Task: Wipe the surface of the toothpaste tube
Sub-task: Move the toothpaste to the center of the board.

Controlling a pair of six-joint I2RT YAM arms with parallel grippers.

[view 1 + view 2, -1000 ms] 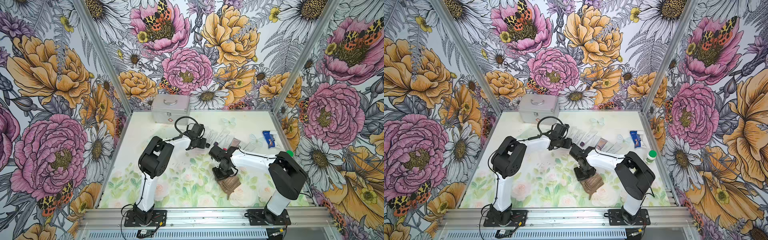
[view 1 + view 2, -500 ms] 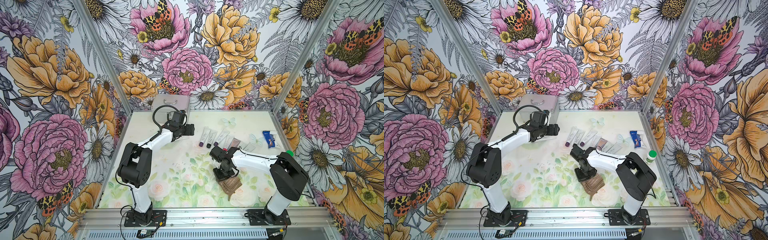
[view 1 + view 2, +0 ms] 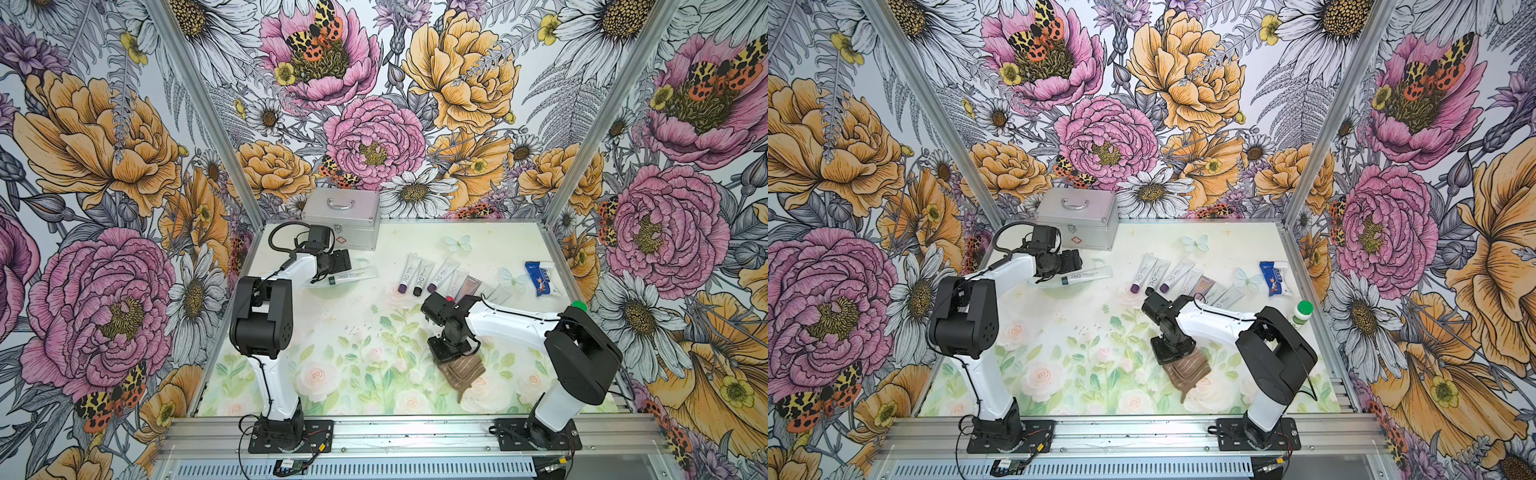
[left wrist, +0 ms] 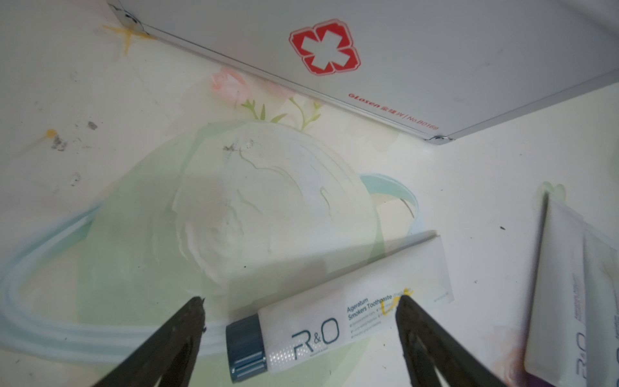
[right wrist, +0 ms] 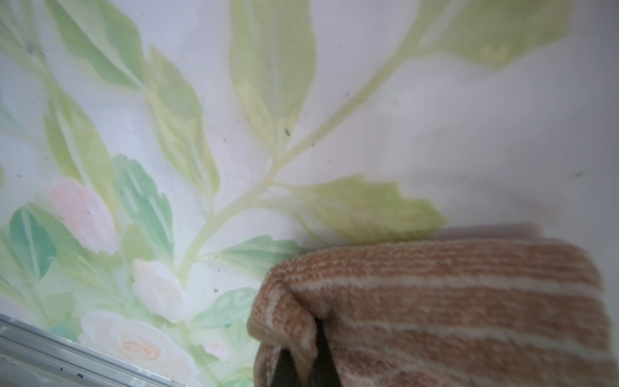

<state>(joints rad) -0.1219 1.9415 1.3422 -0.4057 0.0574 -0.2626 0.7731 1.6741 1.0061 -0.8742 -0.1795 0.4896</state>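
Note:
A white toothpaste tube [image 3: 353,276] [image 3: 1088,275] with a dark teal cap lies flat on the table in front of the silver case. In the left wrist view the tube [image 4: 338,318] carries a yellow mark near one fingertip. My left gripper [image 4: 299,310] [image 3: 343,262] hovers over the tube's cap end, open, its fingers [image 4: 192,313] apart on either side and gripping nothing. My right gripper [image 5: 304,362] [image 3: 451,353] is shut on a fold of a brown striped cloth [image 5: 452,301] [image 3: 463,370] [image 3: 1187,368] that rests on the table at the front right.
A silver first-aid case [image 3: 340,216] [image 4: 435,50] stands at the back left, close behind the left gripper. Several other tubes [image 3: 432,278] lie in a row mid-table. A blue packet [image 3: 540,278] and a green-capped bottle [image 3: 1301,313] sit at the right edge.
My left arm swung from the row of tubes to the back left and its gripper opened; the teal-capped tube now lies on the table there. The right arm has barely moved.

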